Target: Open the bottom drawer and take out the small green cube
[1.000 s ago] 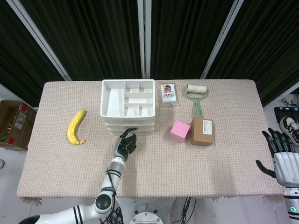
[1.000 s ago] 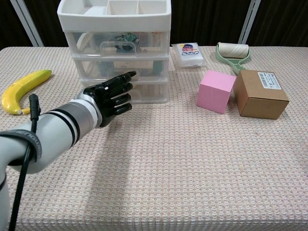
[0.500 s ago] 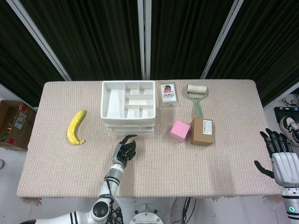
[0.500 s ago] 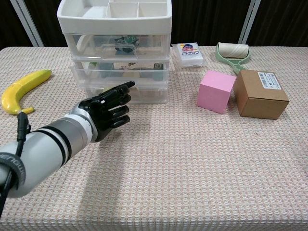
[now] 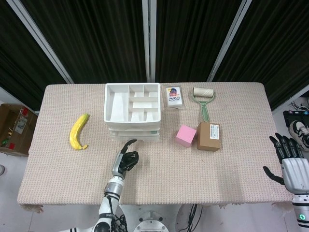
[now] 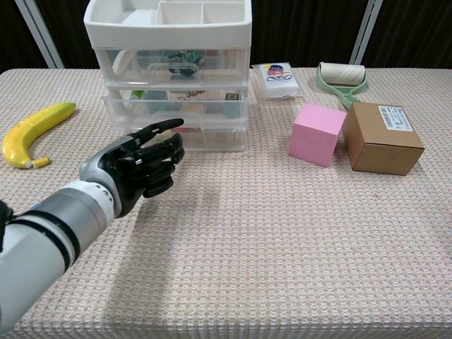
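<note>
A white three-drawer unit [image 5: 133, 134] with a divided tray on top stands at the table's back centre. Its clear middle drawer is pulled out a little, past the other two. Blurred items show through the drawer fronts, and I cannot make out the small green cube. My left hand [image 6: 141, 166] hovers in front of the unit, apart from it, fingers curled in with one pointing at the drawers and nothing held. In the head view, the left hand [image 5: 124, 162] is below the unit. My right hand [image 5: 291, 162] hangs beyond the table's right edge, fingers spread and empty.
A banana [image 6: 35, 131] lies left of the unit. Right of the unit stand a pink cube [image 6: 316, 133] and a brown cardboard box [image 6: 383, 138]. Behind them lie a lint roller [image 6: 341, 78] and a small packet [image 6: 277, 79].
My left hand has drawn back from the drawer fronts toward the table's near edge, and its fingers have curled in. The right hand has barely moved.
</note>
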Controlling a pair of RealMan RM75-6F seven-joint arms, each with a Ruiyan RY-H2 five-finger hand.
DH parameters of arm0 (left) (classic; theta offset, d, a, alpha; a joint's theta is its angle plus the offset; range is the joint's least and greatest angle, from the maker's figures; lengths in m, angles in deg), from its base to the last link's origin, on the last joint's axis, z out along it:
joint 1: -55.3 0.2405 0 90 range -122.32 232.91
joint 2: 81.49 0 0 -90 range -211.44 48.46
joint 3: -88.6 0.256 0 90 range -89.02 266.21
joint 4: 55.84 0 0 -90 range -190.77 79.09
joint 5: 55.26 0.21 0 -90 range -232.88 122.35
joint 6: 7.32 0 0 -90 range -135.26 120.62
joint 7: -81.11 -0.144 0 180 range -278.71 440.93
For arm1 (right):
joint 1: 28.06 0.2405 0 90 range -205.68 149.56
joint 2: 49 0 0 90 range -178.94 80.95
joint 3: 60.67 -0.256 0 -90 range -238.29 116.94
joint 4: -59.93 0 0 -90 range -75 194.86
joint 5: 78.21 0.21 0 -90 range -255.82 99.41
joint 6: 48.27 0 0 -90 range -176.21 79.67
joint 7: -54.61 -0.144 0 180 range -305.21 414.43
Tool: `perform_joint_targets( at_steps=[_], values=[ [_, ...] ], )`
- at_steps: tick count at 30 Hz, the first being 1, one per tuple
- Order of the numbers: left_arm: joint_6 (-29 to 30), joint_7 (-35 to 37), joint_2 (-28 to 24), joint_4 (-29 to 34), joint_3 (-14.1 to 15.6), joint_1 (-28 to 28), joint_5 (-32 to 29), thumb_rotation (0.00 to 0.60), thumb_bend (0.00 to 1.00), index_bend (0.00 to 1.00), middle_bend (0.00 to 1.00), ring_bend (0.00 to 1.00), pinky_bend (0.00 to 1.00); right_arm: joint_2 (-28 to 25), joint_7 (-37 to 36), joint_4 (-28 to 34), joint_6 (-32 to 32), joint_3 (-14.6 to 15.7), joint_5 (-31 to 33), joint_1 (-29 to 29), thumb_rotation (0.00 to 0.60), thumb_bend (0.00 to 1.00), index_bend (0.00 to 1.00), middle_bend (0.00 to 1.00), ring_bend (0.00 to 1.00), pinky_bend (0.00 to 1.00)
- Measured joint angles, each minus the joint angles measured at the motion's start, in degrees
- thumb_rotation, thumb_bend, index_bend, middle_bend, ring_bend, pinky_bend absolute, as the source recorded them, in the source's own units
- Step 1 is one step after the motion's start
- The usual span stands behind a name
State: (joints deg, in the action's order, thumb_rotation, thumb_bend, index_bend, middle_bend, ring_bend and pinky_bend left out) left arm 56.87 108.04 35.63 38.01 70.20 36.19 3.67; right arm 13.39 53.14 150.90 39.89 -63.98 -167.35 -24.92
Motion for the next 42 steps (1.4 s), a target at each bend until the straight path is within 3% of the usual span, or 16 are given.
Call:
perform_joint_targets(
  at_steps=[2, 7, 12, 16, 24, 31, 37, 42],
  values=[
    [2.31, -2.42, -0.86, 0.07, 2.28, 0.49, 3.71, 0.6, 0.52, 0.37, 0.74, 0.93, 1.0, 0.05, -0.29, -0.3, 0.06, -0.01, 0.03, -0.04, 0.6, 0.13, 0.0, 0.0, 0.0, 0.0],
    [7.21, -8.63, -3.73, -0.03, 6.54, 0.95, 13.8, 0.6, 0.52, 0.38, 0.74, 0.93, 1.0, 0.33, -0.94, -1.03, 0.11, 0.09, -0.13, -0.08, 0.6, 0.13, 0.0, 0.0, 0.0, 0.0],
    [8.97, -17.94, -8.45, 0.36, 6.72, -0.65, 19.32, 0.6, 0.52, 0.3, 0.74, 0.93, 1.0, 0.64, -1.63, -1.67, 0.27, 0.11, -0.39, -0.06, 0.6, 0.13, 0.0, 0.0, 0.0, 0.0],
    [6.25, -26.41, -12.38, 1.3, 5.18, -3.1, 17.93, 0.6, 0.52, 0.21, 0.73, 0.93, 1.0, 0.76, -2.07, -2.03, 0.64, 0.17, -0.49, -0.27, 0.6, 0.13, 0.0, 0.0, 0.0, 0.0],
    [1.87, -43.38, -15.68, 2.14, 2.7, -8.58, 10.48, 0.6, 0.52, 0.19, 0.73, 0.93, 1.0, 0.81, -3.01, -2.77, 0.52, 0.2, 0.42, -0.73, 0.6, 0.13, 0.0, 0.0, 0.0, 0.0],
    [-0.44, -49.45, -16.89, 2.49, 2.71, -11.43, 5.05, 0.6, 0.52, 0.19, 0.74, 0.93, 1.0, 1.02, -3.63, -3.35, 0.3, 0.14, 0.8, -0.82, 0.6, 0.13, 0.0, 0.0, 0.0, 0.0],
    [-1.17, -52.1, -18.96, 5.04, 3.2, -12.54, 1.75, 0.6, 0.52, 0.33, 0.78, 0.94, 1.0, 1.2, -3.91, -3.62, 0.01, 0.16, 1.02, -0.83, 0.6, 0.13, 0.0, 0.0, 0.0, 0.0],
    [-1.18, -52.52, -21.65, 9.16, 4.81, -12.49, 1.05, 0.6, 0.52, 0.33, 0.79, 0.94, 1.0, 1.16, -3.68, -3.48, -0.2, 0.12, 0.86, -0.63, 0.6, 0.13, 0.0, 0.0, 0.0, 0.0]
  ],
)
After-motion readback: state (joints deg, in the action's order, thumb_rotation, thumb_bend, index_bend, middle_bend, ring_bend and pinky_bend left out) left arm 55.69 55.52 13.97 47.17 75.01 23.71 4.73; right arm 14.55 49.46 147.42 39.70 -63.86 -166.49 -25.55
